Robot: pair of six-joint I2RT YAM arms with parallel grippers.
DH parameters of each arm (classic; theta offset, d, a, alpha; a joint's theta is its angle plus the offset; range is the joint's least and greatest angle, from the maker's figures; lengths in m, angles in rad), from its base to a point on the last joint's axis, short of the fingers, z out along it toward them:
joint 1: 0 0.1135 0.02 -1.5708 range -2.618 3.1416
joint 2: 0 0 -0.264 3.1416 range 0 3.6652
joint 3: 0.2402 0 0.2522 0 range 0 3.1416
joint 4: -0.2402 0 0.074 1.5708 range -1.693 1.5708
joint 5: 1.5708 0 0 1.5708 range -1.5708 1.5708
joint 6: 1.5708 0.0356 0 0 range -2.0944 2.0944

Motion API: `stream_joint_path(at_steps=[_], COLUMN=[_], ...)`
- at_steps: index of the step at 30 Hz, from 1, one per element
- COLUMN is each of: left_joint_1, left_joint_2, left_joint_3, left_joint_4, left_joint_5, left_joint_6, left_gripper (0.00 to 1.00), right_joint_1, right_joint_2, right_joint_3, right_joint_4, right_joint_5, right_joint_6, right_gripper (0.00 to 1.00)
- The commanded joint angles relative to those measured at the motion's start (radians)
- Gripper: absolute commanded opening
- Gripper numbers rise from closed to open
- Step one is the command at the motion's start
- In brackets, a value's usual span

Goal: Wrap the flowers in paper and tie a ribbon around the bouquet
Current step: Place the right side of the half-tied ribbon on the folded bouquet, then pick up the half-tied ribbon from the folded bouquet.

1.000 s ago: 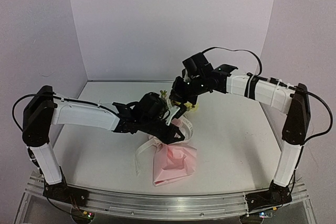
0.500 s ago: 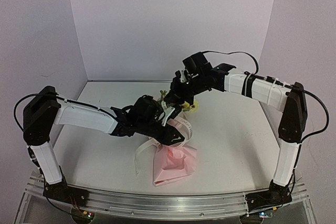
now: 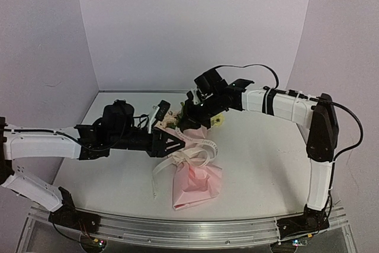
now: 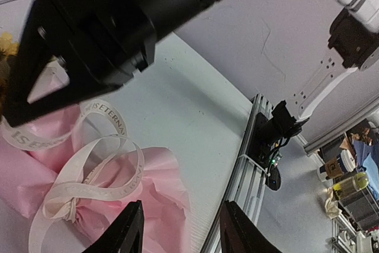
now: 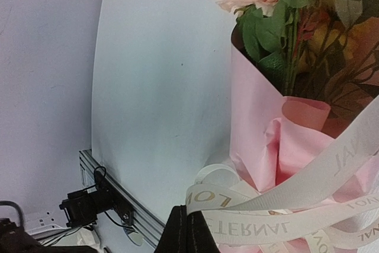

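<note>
Bouquet (image 3: pixel 196 183) lies at mid-surface (image 3: pixel 266 158), the wide edge of its pink paper (image 3: pixel 190 198) close to the near rail (image 3: pixel 177 229) and its flowers (image 3: pixel 217 121) at the far end. Ribbon (image 3: pixel 189 153) loops loosely over the pinched middle. Left end effector (image 4: pixel 182 208) is released, with its fingers apart above the paper and nothing between them. Right end effector (image 5: pixel 188 223) is clenched on the ribbon, over the flowers. Only the right arm crosses over the bouquet's far half. Bare surface runs from the bouquet to the right edge.
</note>
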Motion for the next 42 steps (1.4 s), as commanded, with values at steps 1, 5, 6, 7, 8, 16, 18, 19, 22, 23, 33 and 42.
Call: stream_joint_path(at_steps=[1, 5, 6, 7, 8, 16, 18, 19, 22, 23, 33, 42], left_joint_1=[0.093, 0.2, 0.231, 0.266, 0.297, 0.364, 0.365, 0.365, 0.365, 0.366, 0.341, 0.203], left_joint_2=[-0.176, -0.257, -0.255, -0.24, -0.215, 0.097, 0.143, 0.16, 0.211, 0.22, 0.256, 0.2], left_joint_3=[-0.061, -0.045, -0.027, -0.014, -0.002, 0.169, 0.184, 0.189, 0.208, 0.206, 0.22, 0.184], left_joint_4=[-0.017, -0.19, -0.249, -0.277, -0.291, -0.364, -0.35, -0.337, -0.321, -0.304, -0.362, -0.436], left_joint_5=[-0.126, -0.303, -0.337, -0.313, -0.277, 0.052, 0.107, 0.131, 0.201, 0.214, 0.116, -0.071], left_joint_6=[-0.114, -0.218, -0.248, -0.269, -0.283, -0.216, -0.209, -0.209, -0.209, -0.214, -0.161, -0.041], left_gripper=[0.45, 0.55, 0.55, 0.55, 0.56, 0.59, 0.61, 0.61, 0.62, 0.62, 0.58, 0.47], right_joint_1=[0.071, 0.119, 0.13, 0.141, 0.155, 0.232, 0.234, 0.235, 0.235, 0.235, 0.235, 0.235], right_joint_2=[0.023, 0.036, 0.036, 0.037, 0.036, 0.044, 0.044, 0.043, 0.022, 0.012, -0.196, -0.251], right_joint_3=[0.059, 0.071, 0.068, 0.064, 0.061, 0.032, 0.024, 0.02, 0.013, 0.011, -0.177, -0.361], right_joint_4=[-0.018, -0.057, -0.067, -0.079, -0.091, -0.15, -0.155, -0.157, -0.161, -0.164, -0.212, -0.196], right_joint_5=[0.025, 0.055, 0.063, 0.074, 0.09, 0.18, 0.201, 0.212, 0.253, 0.263, 0.523, 0.557], right_joint_6=[-0.086, -0.165, -0.187, -0.208, -0.231, -0.347, -0.351, -0.351, -0.338, -0.331, -0.219, -0.136], right_gripper=[0.0, 0.0, 0.0, 0.0, 0.0, 0.14, 0.2, 0.23, 0.35, 0.4, 0.56, 0.5])
